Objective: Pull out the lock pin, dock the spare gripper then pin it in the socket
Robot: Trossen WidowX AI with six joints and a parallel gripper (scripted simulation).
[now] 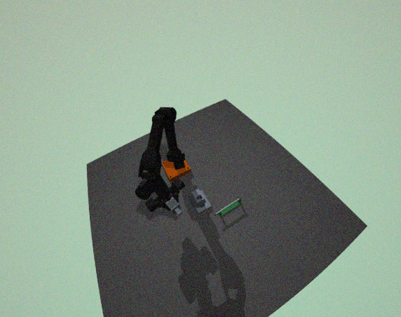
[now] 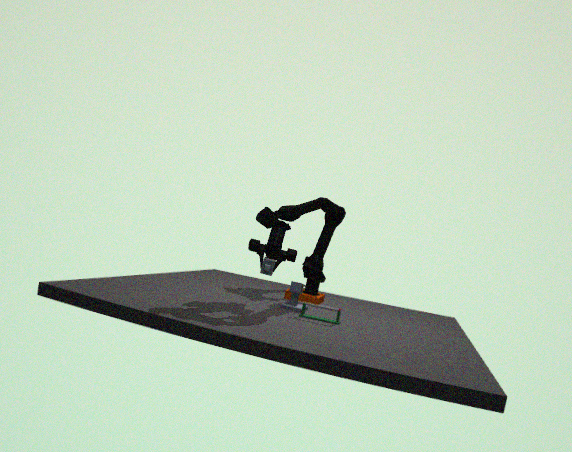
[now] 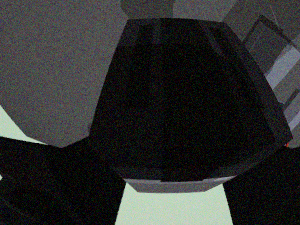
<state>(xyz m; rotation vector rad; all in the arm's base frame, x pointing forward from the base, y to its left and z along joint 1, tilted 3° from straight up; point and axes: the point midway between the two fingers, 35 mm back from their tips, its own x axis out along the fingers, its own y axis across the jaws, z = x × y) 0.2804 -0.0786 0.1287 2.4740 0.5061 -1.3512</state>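
My gripper (image 1: 170,200) (image 2: 270,262) is shut on the light grey spare gripper (image 1: 178,211) (image 2: 267,270), held above the table to one side of the mount. The grey mount (image 1: 204,206) (image 2: 296,288) stands on the table near the arm's base. A thin pale rod with a red end, seemingly the lock pin (image 1: 228,205) (image 2: 321,307), lies along the top of the green rack (image 1: 231,208) (image 2: 321,319), beside the mount. A dark body fills the middle of the wrist view and hides the grip. Whether anything is in the socket is too small to tell.
The arm's orange base (image 1: 173,173) (image 2: 312,299) is just behind the mount. The dark grey table (image 1: 287,210) (image 2: 385,345) carries everything, and the arm's shadow falls across it in front of the mount. Grey surfaces, probably the mount, show at the wrist view's right edge.
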